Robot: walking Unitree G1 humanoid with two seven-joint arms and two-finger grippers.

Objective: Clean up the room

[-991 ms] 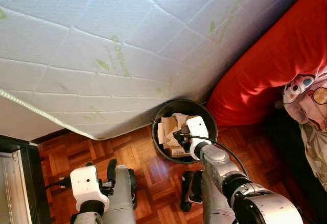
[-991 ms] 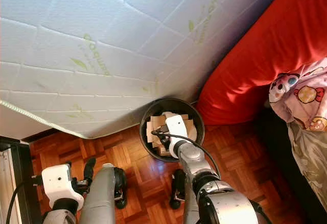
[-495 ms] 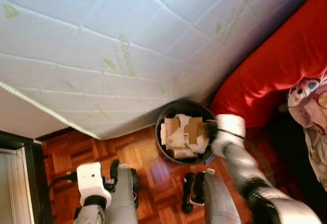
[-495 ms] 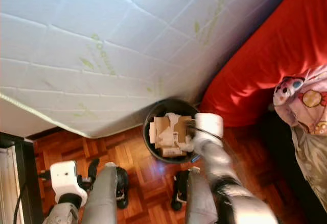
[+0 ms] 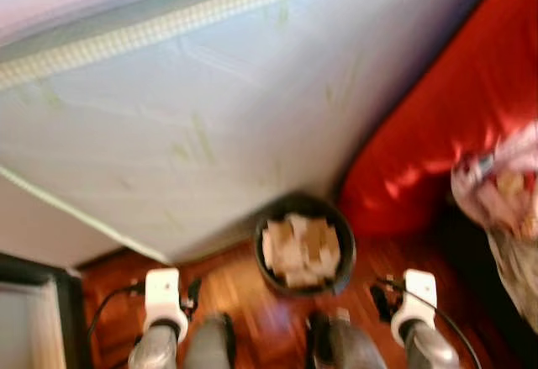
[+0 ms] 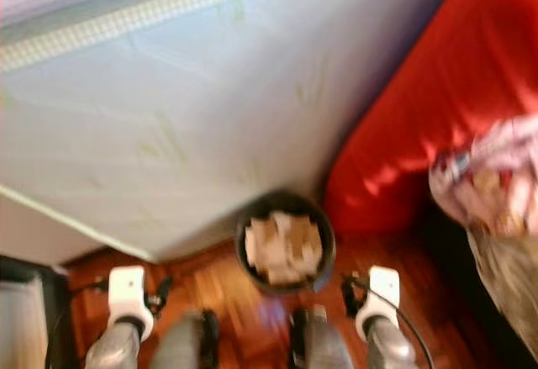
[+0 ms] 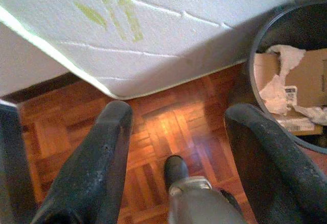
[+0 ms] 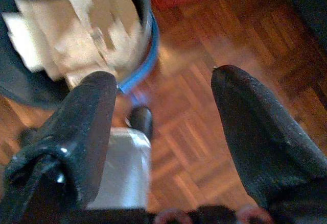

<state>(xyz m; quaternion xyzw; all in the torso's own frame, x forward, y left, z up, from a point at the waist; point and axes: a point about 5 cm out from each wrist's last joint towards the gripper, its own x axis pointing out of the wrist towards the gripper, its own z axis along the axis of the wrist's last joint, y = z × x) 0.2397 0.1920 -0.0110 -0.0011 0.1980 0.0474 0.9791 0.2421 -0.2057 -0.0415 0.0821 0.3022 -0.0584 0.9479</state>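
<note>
Now I see my left tool (image 7: pixel 176 147) and right tool (image 8: pixel 163 132) lowered, fingers spread, flanking the bin (image 5: pixel 304 245) by the mattress edge (image 5: pixel 168 134).

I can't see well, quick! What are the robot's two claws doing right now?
Left gripper: open, holding nothing, above the wooden floor.
Right gripper: open, holding nothing, beside the trash bin.

A home bedroom: a white quilted mattress (image 5: pixel 185 125), a red bedcover (image 5: pixel 437 125), parquet floor (image 7: pixel 168 127) and a paper-filled wastebasket (image 5: pixel 304 247).
</note>
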